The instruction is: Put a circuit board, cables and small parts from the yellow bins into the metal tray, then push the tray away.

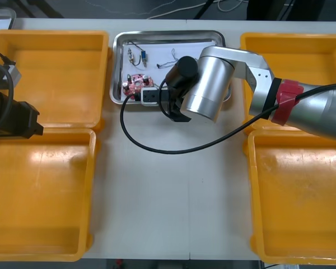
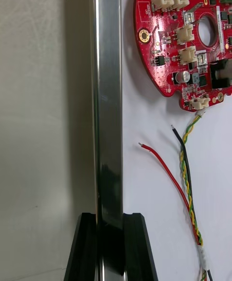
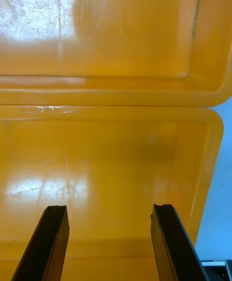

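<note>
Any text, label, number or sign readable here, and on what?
None can be read.
The round red circuit board: white print and a label strip, too small to read.
The metal tray, its rim clamped by the right gripper: nothing legible.
The yellow bins, left gripper open above them: nothing legible.

The front camera hangs above the arms and looks steeply down on the whole worktop (image 1: 173, 196), with the metal tray (image 1: 119, 67) at its far middle. The right wrist camera sits very close along the tray's near rim, just behind the right claw (image 2: 110, 215). With the front view it shares that rim and the red circuit board (image 2: 164, 44) beside it. The left wrist camera, behind the left claw (image 3: 108, 207), faces down into two yellow bins (image 3: 111, 92) left of the tray — the far one right beside it, and also visible from the front.
</note>
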Available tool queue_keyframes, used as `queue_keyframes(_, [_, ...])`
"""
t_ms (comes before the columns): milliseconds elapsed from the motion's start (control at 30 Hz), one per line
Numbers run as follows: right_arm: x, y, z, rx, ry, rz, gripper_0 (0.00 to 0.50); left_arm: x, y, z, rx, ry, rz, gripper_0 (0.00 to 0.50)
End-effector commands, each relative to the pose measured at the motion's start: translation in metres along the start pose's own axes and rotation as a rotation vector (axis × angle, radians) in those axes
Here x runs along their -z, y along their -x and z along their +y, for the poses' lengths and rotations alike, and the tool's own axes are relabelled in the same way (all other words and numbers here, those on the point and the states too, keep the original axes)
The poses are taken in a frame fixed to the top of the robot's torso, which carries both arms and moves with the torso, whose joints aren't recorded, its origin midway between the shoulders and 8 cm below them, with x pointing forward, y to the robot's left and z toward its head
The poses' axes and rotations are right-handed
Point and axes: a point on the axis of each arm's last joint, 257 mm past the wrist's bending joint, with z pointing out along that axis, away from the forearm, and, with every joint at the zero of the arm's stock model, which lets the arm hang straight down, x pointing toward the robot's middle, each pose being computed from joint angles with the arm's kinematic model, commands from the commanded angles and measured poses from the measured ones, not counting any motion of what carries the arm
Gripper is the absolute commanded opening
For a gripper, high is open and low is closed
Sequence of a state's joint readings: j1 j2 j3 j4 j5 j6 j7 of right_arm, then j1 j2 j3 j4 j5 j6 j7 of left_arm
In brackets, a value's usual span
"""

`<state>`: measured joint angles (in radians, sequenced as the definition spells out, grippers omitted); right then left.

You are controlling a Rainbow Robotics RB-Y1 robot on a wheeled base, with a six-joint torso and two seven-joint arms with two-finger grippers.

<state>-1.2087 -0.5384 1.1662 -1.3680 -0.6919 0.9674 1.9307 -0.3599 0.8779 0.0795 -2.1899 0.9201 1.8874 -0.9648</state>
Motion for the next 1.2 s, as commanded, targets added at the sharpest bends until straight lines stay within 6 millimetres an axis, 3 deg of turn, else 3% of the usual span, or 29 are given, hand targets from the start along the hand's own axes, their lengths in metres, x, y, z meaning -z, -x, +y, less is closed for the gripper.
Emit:
queue_keyframes(33, [0.021, 0.018, -0.055, 0.036, -0.098, -0.040, 0.000, 0.012, 0.009, 0.013, 0.015, 0.033, -0.048, 0.500])
queue_keyframes(467, [0.017, 0.016, -0.081, 0.022, -0.163, -0.073, 0.000, 0.012, 0.009, 0.013, 0.015, 0.033, -0.048, 0.500])
queue_keyframes(933, [0.011, 0.017, -0.086, 0.004, -0.178, -0.080, 0.009, 0.012, 0.009, 0.013, 0.015, 0.033, -0.048, 0.500])
queue_keyframes(1033, [0.010, 0.020, -0.084, 0.008, -0.175, -0.083, 0.131, 0.012, 0.009, 0.013, 0.015, 0.033, -0.048, 0.500])
queue_keyframes(1100, [0.011, 0.023, -0.082, 0.013, -0.172, -0.085, 0.289, 0.012, 0.009, 0.013, 0.015, 0.033, -0.048, 0.500])
queue_keyframes(1133, [0.010, 0.024, -0.081, 0.013, -0.169, -0.084, 0.327, 0.012, 0.009, 0.013, 0.015, 0.033, -0.048, 0.500])
queue_keyframes(1200, [0.011, 0.026, -0.078, 0.015, -0.163, -0.084, 0.471, 0.012, 0.009, 0.013, 0.015, 0.033, -0.048, 0.500])
